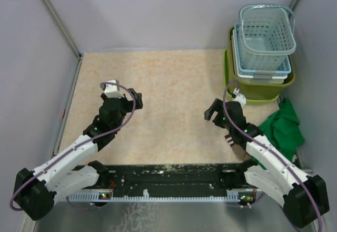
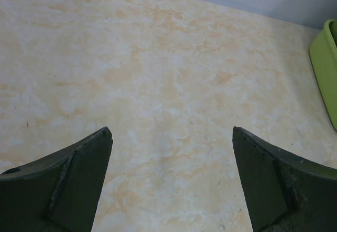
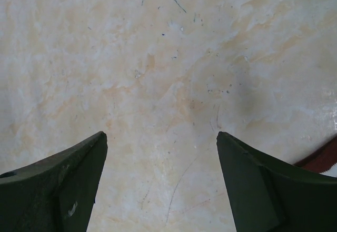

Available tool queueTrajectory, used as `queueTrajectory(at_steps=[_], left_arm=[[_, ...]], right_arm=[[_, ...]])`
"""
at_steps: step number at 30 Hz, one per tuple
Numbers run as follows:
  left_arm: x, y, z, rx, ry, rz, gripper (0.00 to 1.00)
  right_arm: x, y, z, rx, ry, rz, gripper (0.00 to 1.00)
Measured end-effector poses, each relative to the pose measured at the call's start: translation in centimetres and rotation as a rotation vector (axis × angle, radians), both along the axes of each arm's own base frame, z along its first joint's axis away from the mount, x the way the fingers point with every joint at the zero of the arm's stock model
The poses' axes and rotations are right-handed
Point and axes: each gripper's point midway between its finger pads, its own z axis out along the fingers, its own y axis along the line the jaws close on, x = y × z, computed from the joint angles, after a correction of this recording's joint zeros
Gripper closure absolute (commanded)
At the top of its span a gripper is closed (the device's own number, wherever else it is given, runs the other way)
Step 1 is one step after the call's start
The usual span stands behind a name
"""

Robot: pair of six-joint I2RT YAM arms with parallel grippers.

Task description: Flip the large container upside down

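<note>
Sitting at the upper right of the overhead frame: the large container (image 1: pixel 259 91), lime-green, open side up, against the back right corner of the surface (image 1: pixel 168 79). Nested inside it, a stack of smaller baskets. Topmost is a pale blue perforated basket (image 1: pixel 266 42) with its handle raised; below it a white-rimmed basket (image 1: pixel 263 74). Can't tell how many more lie underneath. A sliver of the container's green wall also shows at the right edge of the left wrist view (image 2: pixel 326 66).

Green cloth (image 1: pixel 285 129) bunched at the right edge, below the container. A red-and-white striped item (image 1: pixel 230 139) sits partly under the right arm.

Left arm reaches up from lower left, elbow bent, left claw (image 1: pixel 134 96) over bare surface at left centre, well apart from the container. Left claw spread wide, nothing between the fingers (image 2: pixel 171 130).

Right arm reaches up from lower right; right claw (image 1: pixel 212 110) is below and left of the container, not touching it. Also spread wide and empty (image 3: pixel 161 133).
</note>
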Motion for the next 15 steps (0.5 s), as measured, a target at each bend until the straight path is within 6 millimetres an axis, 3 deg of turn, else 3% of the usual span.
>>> queueTrajectory(at_steps=[5,10,13,15], left_arm=[[-0.3,-1.8,-2.1,0.037,0.077,-0.105,0.0],[-1.7,-4.9,-6.6,0.003,0.244,-0.249,0.0],[-2.8,-6.5,-8.5,-0.047,0.323,-0.326,0.0],[-3.3,-7.4,-9.2,-0.075,0.366,-0.363,0.0]], right_arm=[[0.4,1.5,0.0,0.066,-0.041,0.053,0.1],[-0.7,4.9,-0.3,0.066,-0.064,0.218,0.09],[-0.7,7.9,1.5,0.022,-0.081,0.34,0.09],[0.7,9.4,4.1,-0.017,-0.106,0.385,0.08]])
